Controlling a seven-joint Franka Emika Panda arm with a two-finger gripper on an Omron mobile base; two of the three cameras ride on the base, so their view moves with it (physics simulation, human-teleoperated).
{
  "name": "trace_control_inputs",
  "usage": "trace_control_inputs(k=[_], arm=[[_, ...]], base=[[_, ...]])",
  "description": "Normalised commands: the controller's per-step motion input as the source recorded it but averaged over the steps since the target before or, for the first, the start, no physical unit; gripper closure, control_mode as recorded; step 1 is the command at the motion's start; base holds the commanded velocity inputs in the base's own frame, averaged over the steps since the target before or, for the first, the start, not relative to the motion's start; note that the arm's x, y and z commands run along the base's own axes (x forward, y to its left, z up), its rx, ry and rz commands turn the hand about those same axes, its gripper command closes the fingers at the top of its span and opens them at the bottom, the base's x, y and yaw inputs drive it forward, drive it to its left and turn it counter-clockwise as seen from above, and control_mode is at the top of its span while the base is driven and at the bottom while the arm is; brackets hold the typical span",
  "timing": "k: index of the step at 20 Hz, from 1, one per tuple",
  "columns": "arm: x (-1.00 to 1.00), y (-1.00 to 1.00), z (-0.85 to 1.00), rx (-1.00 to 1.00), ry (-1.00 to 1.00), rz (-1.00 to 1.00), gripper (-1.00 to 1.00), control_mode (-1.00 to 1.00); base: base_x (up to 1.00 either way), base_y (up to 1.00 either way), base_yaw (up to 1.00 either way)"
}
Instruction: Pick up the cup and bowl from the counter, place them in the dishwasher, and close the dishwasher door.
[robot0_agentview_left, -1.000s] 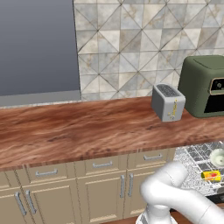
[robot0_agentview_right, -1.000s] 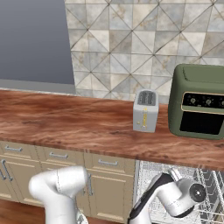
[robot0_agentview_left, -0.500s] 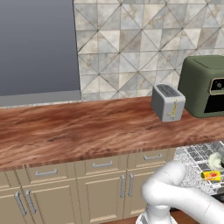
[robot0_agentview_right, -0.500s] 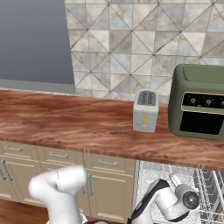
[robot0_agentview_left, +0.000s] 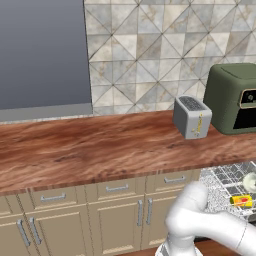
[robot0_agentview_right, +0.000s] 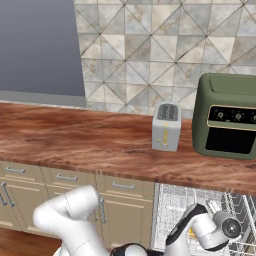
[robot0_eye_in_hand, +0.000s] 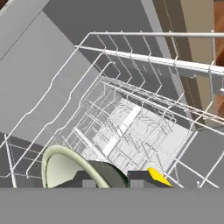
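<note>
From my left base camera, the long reddish-brown wood-grain counter (robot0_agentview_left: 100, 150) carries a small silver toaster (robot0_agentview_left: 192, 116) and a dark green boxy oven (robot0_agentview_left: 234, 98), with neither dish on it. At the lower right the grey dishwasher with its white wire racks (robot0_agentview_left: 225, 182) stands open; the small yellow cup with a red-orange part (robot0_agentview_left: 241, 201) lies on its side in the rack, and the shallow pale off-white bowl (robot0_agentview_left: 249, 182) sits just behind it, near the frame edge.

From my right base camera, my arm reaches low into the same rack, under the counter's edge.

Down my hand camera, my pincer (robot0_eye_in_hand: 108, 178) has its two dark tips close together, pinching the bowl's rim between them. The bowl is tilted on edge inside the wire rack, with a sliver of the cup just beside my right tip.

I judge the bowl light, stiff and rather slick, likely brittle if knocked on the wires. The rim is the sensible hold, as its width is beyond my spread. The dishwasher door (robot0_eye_in_hand: 39, 83), a flat plain grey panel, lies open below the rack.
</note>
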Motion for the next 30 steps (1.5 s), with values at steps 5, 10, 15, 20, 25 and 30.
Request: trace_control_inputs(k=[5,10,15,20,25,30], arm=[[0.10,-0.45,-0.36,0.00,0.00,0.00,1.00,-1.00],[0.16,-0.38,-0.30,0.00,0.00,0.00,1.00,-1.00],[0.12,-0.29,-0.35,0.00,0.00,0.00,1.00,-1.00],[0.04,-0.14,-0.41,0.00,0.00,0.00,-1.00,-1.00],[0.00,0.00,-0.34,-0.03,-0.03,0.00,-1.00,-1.00],[-0.09,0.00,0.05,-0.09,-0.13,0.00,-1.00,-1.00]], base=[[0.00,0.00,0.00],[0.00,0.00,0.00],[0.00,0.00,0.00],[0.00,0.00,0.00],[0.00,0.00,0.00],[0.00,0.00,0.00]])
